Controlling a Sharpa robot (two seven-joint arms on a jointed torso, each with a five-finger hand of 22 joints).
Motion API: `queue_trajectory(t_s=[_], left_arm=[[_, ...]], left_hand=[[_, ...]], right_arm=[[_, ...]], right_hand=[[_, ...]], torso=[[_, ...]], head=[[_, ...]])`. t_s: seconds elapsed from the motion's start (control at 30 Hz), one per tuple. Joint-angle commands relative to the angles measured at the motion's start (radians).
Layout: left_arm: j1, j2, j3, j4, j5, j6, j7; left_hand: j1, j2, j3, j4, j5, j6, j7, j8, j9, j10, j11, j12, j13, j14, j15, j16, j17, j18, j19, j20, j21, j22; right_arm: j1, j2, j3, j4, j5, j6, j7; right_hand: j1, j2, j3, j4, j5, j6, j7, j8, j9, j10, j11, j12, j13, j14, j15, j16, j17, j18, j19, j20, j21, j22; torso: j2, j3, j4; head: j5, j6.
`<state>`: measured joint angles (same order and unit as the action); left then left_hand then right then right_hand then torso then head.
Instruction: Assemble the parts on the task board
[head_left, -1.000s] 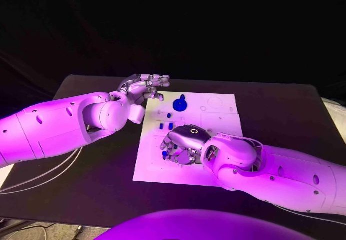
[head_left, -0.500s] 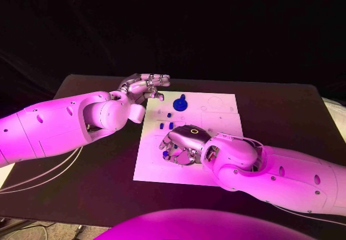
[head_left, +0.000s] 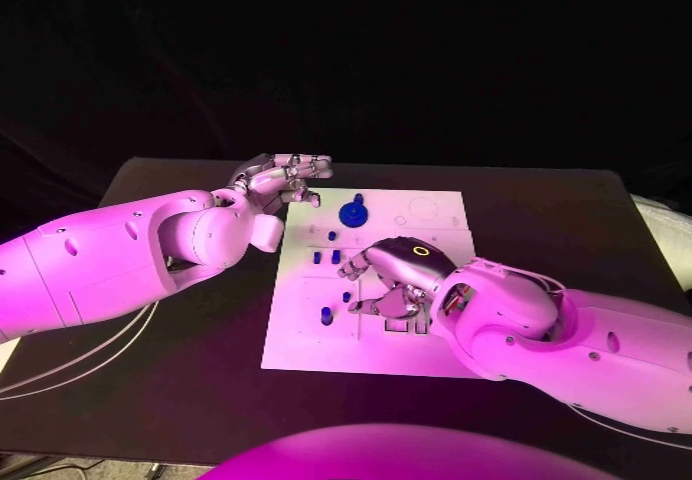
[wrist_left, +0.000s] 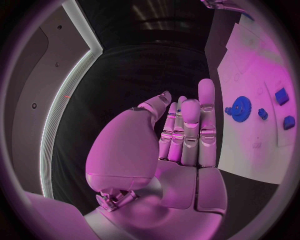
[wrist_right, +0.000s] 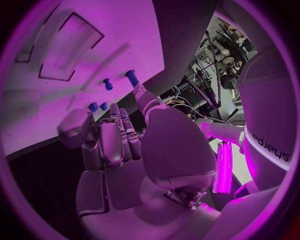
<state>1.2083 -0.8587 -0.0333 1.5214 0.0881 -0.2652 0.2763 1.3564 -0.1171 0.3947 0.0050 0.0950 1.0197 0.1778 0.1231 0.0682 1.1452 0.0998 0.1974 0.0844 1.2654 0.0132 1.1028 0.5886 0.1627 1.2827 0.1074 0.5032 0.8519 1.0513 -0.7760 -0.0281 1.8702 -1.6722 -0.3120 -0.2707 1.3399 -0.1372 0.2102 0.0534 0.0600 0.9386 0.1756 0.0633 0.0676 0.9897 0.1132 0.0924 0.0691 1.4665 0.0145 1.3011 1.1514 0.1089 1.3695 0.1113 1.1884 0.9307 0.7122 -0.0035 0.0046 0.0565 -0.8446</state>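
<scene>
Since the earlier frames the right hand (head_left: 387, 283) has shifted a little up and to the right over the white board (head_left: 433, 340), and its fingers have lifted off the small blue pieces it was covering; the whole head view has also shifted, so the camera moved too. Two of those pieces, a small blue peg (head_left: 348, 296) and another blue peg (head_left: 326, 316), show just left of the hand on the lower left part of the board. In the right wrist view the fingers (wrist_right: 119, 125) lie side by side, lightly curled above the board with nothing between them, and blue pegs (wrist_right: 131, 76) stand just beyond the fingertips.

At the upper left of the head view the left hand (head_left: 281, 178) hangs over the board's top left corner, the fingers bent at the tips. The left wrist view shows its fingers (wrist_left: 190, 125) straight and close together, the thumb alongside, holding nothing.

A blue gear (head_left: 353, 212) lies in the upper middle of the board, right of the left hand and apart from it. Below it sit two small blue blocks (head_left: 330, 236), and a further pair (head_left: 327, 257) lies lower, just beside the right hand's fingertips. The black table (head_left: 577, 210) surrounds the board.
</scene>
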Motion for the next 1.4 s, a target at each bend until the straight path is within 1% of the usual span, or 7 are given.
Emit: queue_trajectory(t_s=[0.03, 0.13, 0.3, 0.4, 0.5, 0.7, 1.4], left_arm=[[-0.001, 0.001, -0.001, 0.001, 0.003, 0.015, 0.005], [-0.002, 0.000, -0.002, 0.002, -0.002, 0.010, 0.010], [-0.005, -0.002, -0.004, 0.003, -0.012, -0.008, 0.035], [-0.008, -0.003, -0.004, 0.007, -0.016, -0.030, 0.065], [-0.012, -0.005, -0.004, 0.012, -0.019, -0.044, 0.087], [-0.019, -0.005, -0.004, 0.016, -0.020, -0.052, 0.101], [-0.026, -0.008, -0.004, 0.017, -0.021, -0.040, 0.097]], left_hand=[[0.005, 0.001, -0.004, 0.000, -0.003, -0.008, 0.001, 0.006, 0.000, -0.005, 0.001, 0.006, 0.000, -0.006, 0.000, -0.003, -0.001, 0.019, -0.003, 0.003, -0.005, -0.001], [0.004, 0.001, -0.005, 0.000, -0.004, -0.009, 0.001, 0.006, 0.000, -0.006, 0.001, 0.006, 0.000, -0.006, 0.000, -0.002, -0.001, 0.018, -0.003, 0.003, -0.005, -0.002], [0.007, 0.004, -0.006, 0.000, -0.003, -0.007, 0.000, 0.008, 0.001, -0.005, 0.000, 0.010, 0.000, -0.006, 0.000, -0.001, 0.000, 0.019, -0.002, 0.003, -0.006, -0.002], [0.013, 0.009, -0.008, -0.003, -0.003, 0.000, -0.004, 0.014, 0.003, 0.005, -0.004, 0.020, 0.003, -0.003, -0.003, 0.003, 0.004, 0.019, 0.000, 0.002, -0.006, -0.002], [0.016, 0.012, -0.013, -0.005, -0.003, 0.007, -0.008, 0.020, 0.004, 0.018, -0.009, 0.034, 0.007, -0.001, -0.007, 0.006, 0.005, 0.020, 0.002, -0.001, -0.006, -0.003], [0.015, 0.012, -0.014, -0.004, -0.003, 0.007, -0.008, 0.022, 0.004, 0.019, -0.010, 0.036, 0.008, -0.002, -0.007, 0.005, 0.004, 0.020, 0.002, -0.001, -0.006, -0.003], [0.010, 0.015, -0.020, 0.000, -0.003, 0.007, -0.009, 0.024, 0.004, 0.018, -0.010, 0.041, 0.009, -0.003, -0.008, 0.004, 0.000, 0.020, 0.003, -0.002, -0.007, -0.004]], right_arm=[[0.025, -0.070, 0.004, 0.042, 0.181, -0.107, 0.010], [0.049, -0.139, 0.005, 0.070, 0.246, -0.105, -0.009], [0.081, -0.274, 0.004, 0.112, 0.333, -0.024, -0.089], [0.085, -0.317, -0.004, 0.120, 0.313, 0.029, -0.139], [0.079, -0.344, -0.013, 0.122, 0.284, 0.062, -0.194], [0.051, -0.356, -0.022, 0.111, 0.192, 0.070, -0.290], [-0.006, -0.274, -0.026, 0.071, 0.152, 0.113, -0.327]], right_hand=[[-0.005, 0.031, -0.012, 0.014, 0.008, 0.019, 0.000, 0.005, 0.003, 0.080, -0.007, 0.045, 0.011, 0.027, -0.001, -0.013, -0.016, 0.015, -0.009, -0.001, -0.014, -0.018], [-0.014, 0.045, -0.016, 0.027, 0.024, 0.025, 0.001, 0.004, 0.003, 0.164, -0.016, 0.093, 0.030, 0.038, -0.007, 0.020, 0.032, 0.009, 0.005, -0.006, 0.011, 0.020], [-0.013, 0.043, -0.034, 0.033, 0.085, 0.084, -0.040, 0.031, 0.012, 0.355, -0.068, 0.240, 0.120, 0.063, -0.046, 0.104, 0.148, -0.021, 0.065, -0.038, 0.120, 0.184], [-0.029, 0.038, -0.071, 0.037, 0.107, 0.104, -0.064, 0.056, 0.017, 0.462, -0.091, 0.928, 0.839, 0.076, -0.070, 0.161, 0.229, -0.042, 0.095, -0.060, 0.188, 0.289], [-0.032, 0.065, -0.095, 0.056, 0.123, 0.104, -0.070, 0.089, 0.026, 0.422, -0.095, 1.225, 1.171, 0.079, -0.049, 0.191, 0.275, -0.048, 0.100, -0.055, 0.220, 0.336], [-0.106, 0.074, -0.149, 0.123, 0.184, 0.092, -0.059, 0.111, 0.034, 0.433, -0.079, 1.289, 1.256, 0.083, -0.056, 0.209, 0.303, -0.050, 0.101, -0.052, 0.232, 0.354], [-0.116, 0.071, -0.219, 0.162, 0.213, 0.092, -0.063, 0.137, 0.049, 0.435, -0.082, 1.303, 1.286, 0.087, -0.057, 0.224, 0.330, -0.053, 0.105, -0.051, 0.243, 0.372]], torso=[[-0.002, -0.0011, -0.0009], [-0.004, -0.0012, -0.0039], [-0.008, -0.0033, -0.0151], [-0.010, -0.0026, -0.0199], [-0.010, -0.0028, -0.0269], [-0.014, -0.0011, -0.0339], [-0.011, -0.0030, -0.0324]], head=[[-0.012, 0.007], [-0.020, 0.007], [-0.043, 0.012], [-0.051, 0.013], [-0.055, 0.013], [-0.054, 0.016], [-0.054, 0.017]])
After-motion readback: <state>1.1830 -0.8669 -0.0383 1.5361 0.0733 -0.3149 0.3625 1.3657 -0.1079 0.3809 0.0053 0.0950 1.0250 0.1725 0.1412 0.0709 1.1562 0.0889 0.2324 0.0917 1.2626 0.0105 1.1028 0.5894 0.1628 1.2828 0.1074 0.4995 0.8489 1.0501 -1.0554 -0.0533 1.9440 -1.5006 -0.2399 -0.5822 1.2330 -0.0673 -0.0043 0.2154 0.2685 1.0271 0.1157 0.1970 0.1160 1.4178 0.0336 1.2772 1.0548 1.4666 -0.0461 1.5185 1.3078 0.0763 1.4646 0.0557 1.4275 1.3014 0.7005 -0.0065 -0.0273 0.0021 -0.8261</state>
